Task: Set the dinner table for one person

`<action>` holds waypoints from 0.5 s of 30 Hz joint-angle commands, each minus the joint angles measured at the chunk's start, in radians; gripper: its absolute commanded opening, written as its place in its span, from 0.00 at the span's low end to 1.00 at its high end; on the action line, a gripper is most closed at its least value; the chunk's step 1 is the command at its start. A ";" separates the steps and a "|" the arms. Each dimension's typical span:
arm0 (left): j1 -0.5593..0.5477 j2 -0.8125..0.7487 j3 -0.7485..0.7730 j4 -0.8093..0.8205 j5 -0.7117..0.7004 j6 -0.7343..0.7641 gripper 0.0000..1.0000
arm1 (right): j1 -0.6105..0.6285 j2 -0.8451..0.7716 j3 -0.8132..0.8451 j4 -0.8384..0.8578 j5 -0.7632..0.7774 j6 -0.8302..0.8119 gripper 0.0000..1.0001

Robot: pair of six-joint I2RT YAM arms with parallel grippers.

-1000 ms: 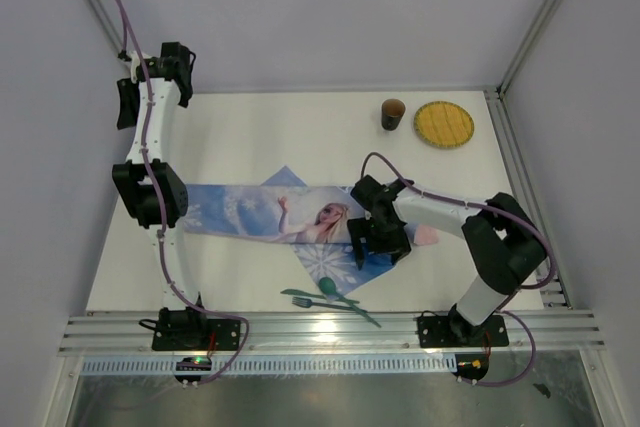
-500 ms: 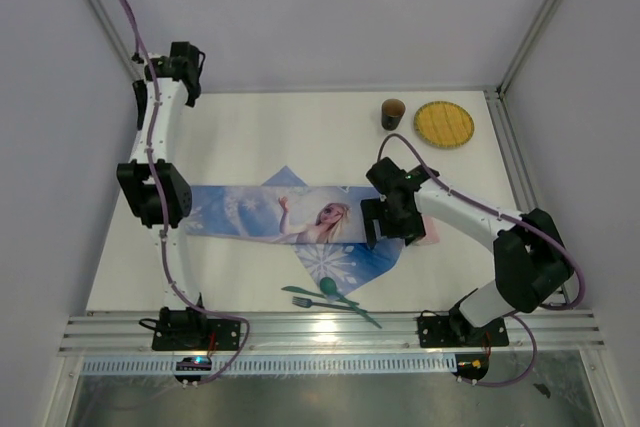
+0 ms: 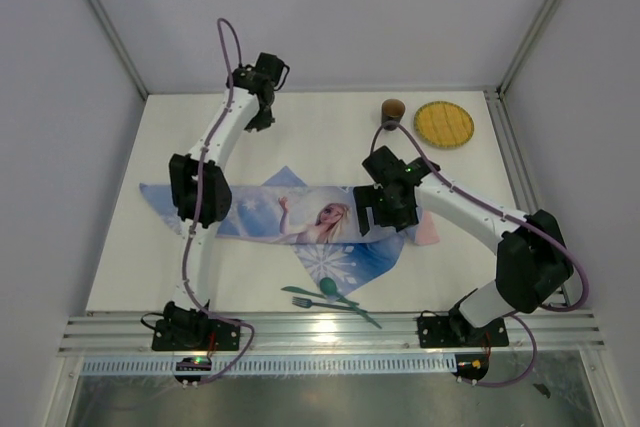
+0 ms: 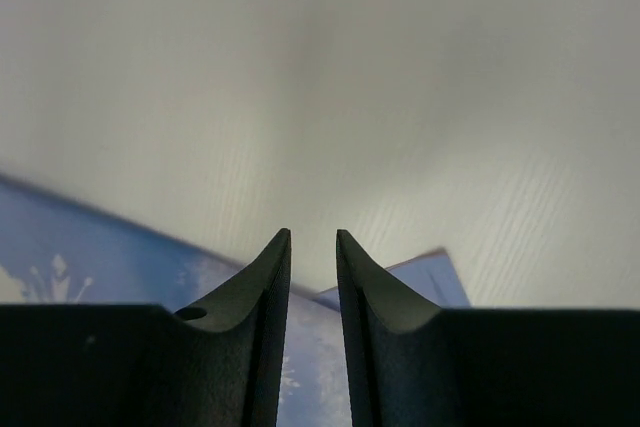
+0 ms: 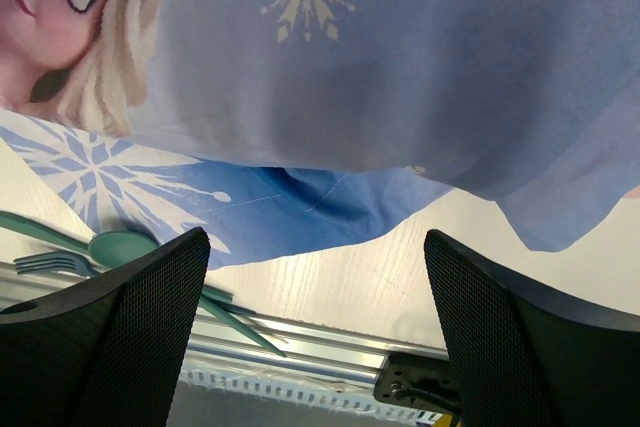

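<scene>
Your dinner table (image 3: pixel 330 137) carries the blue printed cloth (image 3: pixel 262 215) across its middle, with its long axis running left to right and its right end bunched and folded. Your right gripper (image 3: pixel 386 215) hangs directly over that bunched end, jaws spread wide and empty. That makes the right arm the nearer one, and the cloth stretches away to its left. Your left gripper (image 3: pixel 258 119) sits over bare table beyond the cloth's far edge, jaws almost together and gripping nothing. The yellow plate (image 3: pixel 443 124) and brown cup (image 3: pixel 392 112) stand at the far right corner. The green cutlery (image 3: pixel 330 297) lies by the near rail.
</scene>
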 commanded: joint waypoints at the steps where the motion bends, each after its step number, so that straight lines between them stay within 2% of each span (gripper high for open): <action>1: -0.009 0.059 0.042 0.066 0.124 0.006 0.27 | 0.011 -0.022 0.009 0.013 0.000 0.013 0.92; 8: -0.012 0.138 0.008 0.148 0.299 -0.011 0.23 | 0.010 -0.018 0.014 0.005 0.004 0.010 0.92; 15: -0.041 0.149 -0.038 0.167 0.330 -0.038 0.22 | 0.010 -0.006 0.020 0.008 0.004 0.013 0.92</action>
